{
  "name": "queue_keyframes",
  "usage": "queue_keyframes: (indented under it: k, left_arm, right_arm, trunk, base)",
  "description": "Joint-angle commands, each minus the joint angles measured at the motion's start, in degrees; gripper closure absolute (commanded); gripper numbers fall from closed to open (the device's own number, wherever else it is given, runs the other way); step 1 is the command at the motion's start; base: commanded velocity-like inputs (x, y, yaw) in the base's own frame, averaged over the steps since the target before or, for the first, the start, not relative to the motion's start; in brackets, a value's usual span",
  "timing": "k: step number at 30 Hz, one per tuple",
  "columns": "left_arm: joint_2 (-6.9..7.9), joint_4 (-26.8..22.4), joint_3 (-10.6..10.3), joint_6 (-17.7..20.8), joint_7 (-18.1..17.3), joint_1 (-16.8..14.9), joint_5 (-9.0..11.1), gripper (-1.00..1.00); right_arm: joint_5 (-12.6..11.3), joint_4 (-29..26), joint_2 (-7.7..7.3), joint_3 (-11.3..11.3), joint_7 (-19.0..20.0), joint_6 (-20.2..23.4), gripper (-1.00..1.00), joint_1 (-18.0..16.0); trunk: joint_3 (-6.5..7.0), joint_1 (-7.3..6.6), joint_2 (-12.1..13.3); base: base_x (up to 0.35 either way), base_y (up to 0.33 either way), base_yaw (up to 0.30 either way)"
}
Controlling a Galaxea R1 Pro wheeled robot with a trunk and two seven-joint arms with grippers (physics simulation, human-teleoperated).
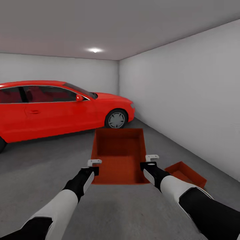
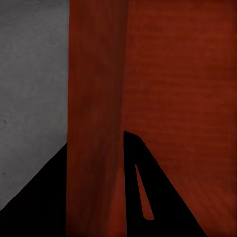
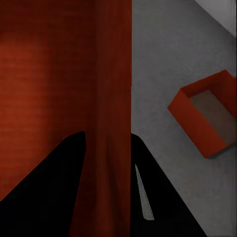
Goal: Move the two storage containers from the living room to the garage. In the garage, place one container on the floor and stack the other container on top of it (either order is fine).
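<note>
In the garage, one orange-red storage container (image 1: 118, 156) hangs in front of me above the dark grey concrete floor (image 1: 40, 166), held level by both arms. My left gripper (image 1: 94, 166) is shut on its left wall (image 2: 96, 98), one finger on each side of it. On the opposite side, my right gripper (image 1: 149, 161) is shut on the right wall (image 3: 113, 98) in the same way. The second storage container (image 1: 185, 173) sits upright on the floor to my right and lower than the held one; it also appears beyond the right gripper as the bin on the floor (image 3: 205, 116).
A red coupe car (image 1: 50, 106) is parked across the left half of the garage. A plain white wall (image 1: 186, 100) runs along the right, close behind the bin on the floor. Bare concrete lies between me and the car.
</note>
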Motion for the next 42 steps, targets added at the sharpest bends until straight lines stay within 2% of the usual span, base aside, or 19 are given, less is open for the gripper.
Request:
queue_keyframes:
  k: [1,13,30,42]
  left_arm:
    - [0.01,-1.24,0.05,0.29,0.32,-0.02,-0.08,1.0]
    - [-0.05,-1.23,0.03,0.29,0.21,-0.02,-0.08,1.0]
    - [0.05,-1.03,0.11,0.38,-0.28,-0.02,0.19,1.0]
    - [0.12,-0.98,0.19,0.48,-0.36,-0.02,0.27,1.0]
  right_arm:
    - [-1.13,0.05,-0.02,3.06,-0.27,0.4,1.0,0.04]
    - [-1.09,0.05,-0.01,3.06,-0.27,0.4,1.0,0.04]
    - [-1.08,0.04,-0.01,3.06,-0.27,0.4,1.0,0.04]
    - [-1.16,0.07,-0.01,3.06,-0.33,0.4,1.0,0.04]
  trunk:
    - [-0.03,0.04,-0.05]
    - [-0.03,0.04,-0.05]
    - [-0.03,0.04,-0.05]
    - [-0.03,0.04,-0.05]
  base:
    - [0.176,0.0,-0.285]
    - [0.178,0.003,-0.265]
    - [0.285,0.13,-0.012]
    - [0.321,0.014,-0.029]
